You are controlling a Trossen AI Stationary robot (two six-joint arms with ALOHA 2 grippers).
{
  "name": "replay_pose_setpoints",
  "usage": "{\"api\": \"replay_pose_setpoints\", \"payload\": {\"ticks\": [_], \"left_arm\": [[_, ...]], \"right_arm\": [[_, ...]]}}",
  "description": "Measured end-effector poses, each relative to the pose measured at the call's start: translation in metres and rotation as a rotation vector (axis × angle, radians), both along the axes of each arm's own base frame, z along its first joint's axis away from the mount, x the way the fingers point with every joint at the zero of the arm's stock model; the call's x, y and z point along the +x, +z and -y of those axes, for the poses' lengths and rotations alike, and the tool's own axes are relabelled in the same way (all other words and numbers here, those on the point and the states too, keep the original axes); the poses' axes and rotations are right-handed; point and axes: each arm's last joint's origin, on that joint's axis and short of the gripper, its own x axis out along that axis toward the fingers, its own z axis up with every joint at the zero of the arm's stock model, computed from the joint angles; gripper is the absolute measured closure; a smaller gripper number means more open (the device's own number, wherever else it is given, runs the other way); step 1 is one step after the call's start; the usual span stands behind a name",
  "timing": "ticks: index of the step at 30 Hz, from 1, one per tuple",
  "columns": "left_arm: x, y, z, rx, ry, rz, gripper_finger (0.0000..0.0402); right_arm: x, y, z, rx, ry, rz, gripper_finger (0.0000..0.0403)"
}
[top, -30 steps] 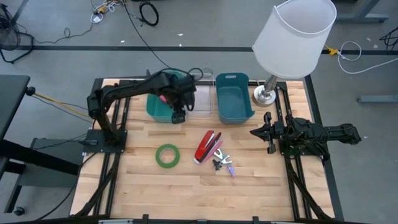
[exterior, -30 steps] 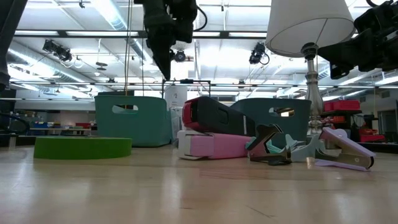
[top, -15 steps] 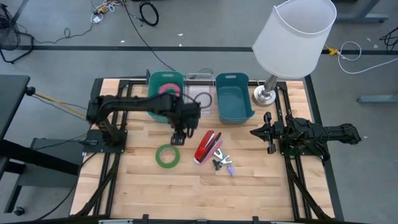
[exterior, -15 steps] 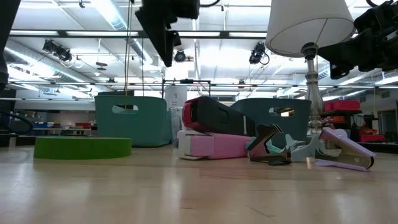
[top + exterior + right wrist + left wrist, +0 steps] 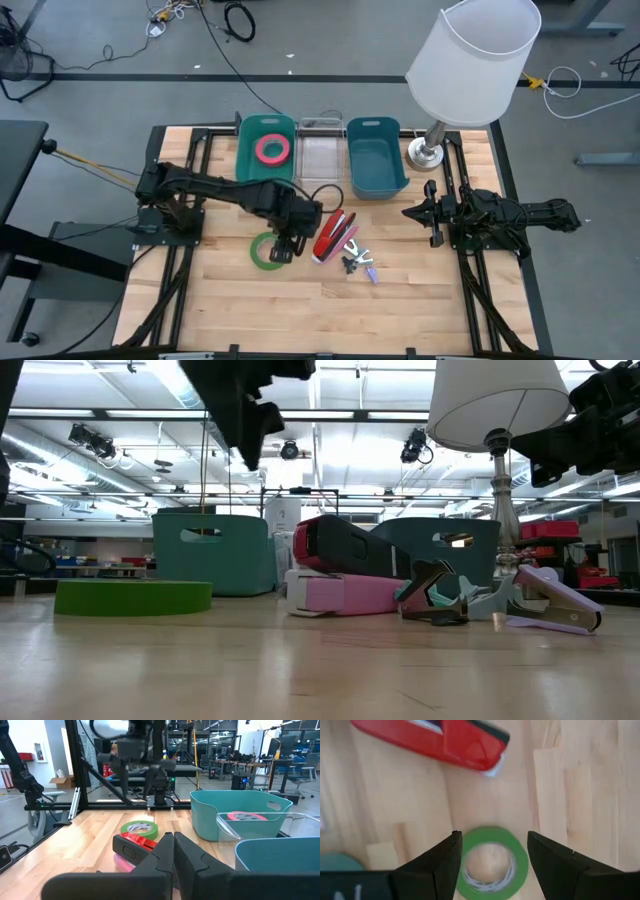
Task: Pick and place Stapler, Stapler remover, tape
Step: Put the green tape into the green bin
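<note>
The high view alone shows the whole layout of the wooden tabletop (image 5: pixel 230 300). The left gripper (image 5: pixel 281 246) hangs over the flat green ring of tape (image 5: pixel 266 252) near the middle, and the right gripper (image 5: pixel 418 212) waits at three o'clock with its fingers pressed together, empty. At twelve o'clock stand a teal plastic bin (image 5: pixel 266 150) holding a pink ring of tape (image 5: pixel 270 149), a clear plastic bin (image 5: pixel 321 158) and a blue-green plastic bin (image 5: pixel 375 156), with a white-shaded table lamp (image 5: pixel 472 62) at one o'clock.

The left wrist view looks straight down and shows what the high view hides: the left arm's dark fingers (image 5: pixel 445 865) stand partly open either side of the green tape without touching it, holding nothing. The low view shows the tape lying flat and the gripper well above it.

The red stapler and the pink stapler (image 5: pixel 333 236) lie together just beside the tape at three o'clock, their long axes running from seven to one o'clock. In the low view the red one rests on top of the pink one. The small dark, grey and lilac staple removers lie just at the staplers' five o'clock, the lilac one towards five.
</note>
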Motion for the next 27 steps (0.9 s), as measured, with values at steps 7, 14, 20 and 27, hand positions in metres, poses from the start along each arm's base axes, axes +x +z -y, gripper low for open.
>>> {"api": "replay_pose_setpoints", "payload": {"ticks": [7,14,20,27], "left_arm": [[-0.02,-0.01,0.027,-0.012,-0.033,-0.003,0.0174],[-0.042,-0.019,0.057,-0.004,-0.02,-0.007,0.0175],[-0.056,-0.026,0.072,0.013,0.035,-0.021,0.0175],[-0.066,-0.04,0.082,0.018,0.0,-0.018,0.0175]], "right_arm": [[0.0,0.0,0.0,0.0,0.0,0.0,0.0387],[0.0,0.0,0.0,0.0,0.0,0.003,0.0387],[0.0,0.0,0.0,0.0,0.0,0.003,0.0387],[0.0,0.0,0.0,0.0,0.0,0.003,0.0387]]}}
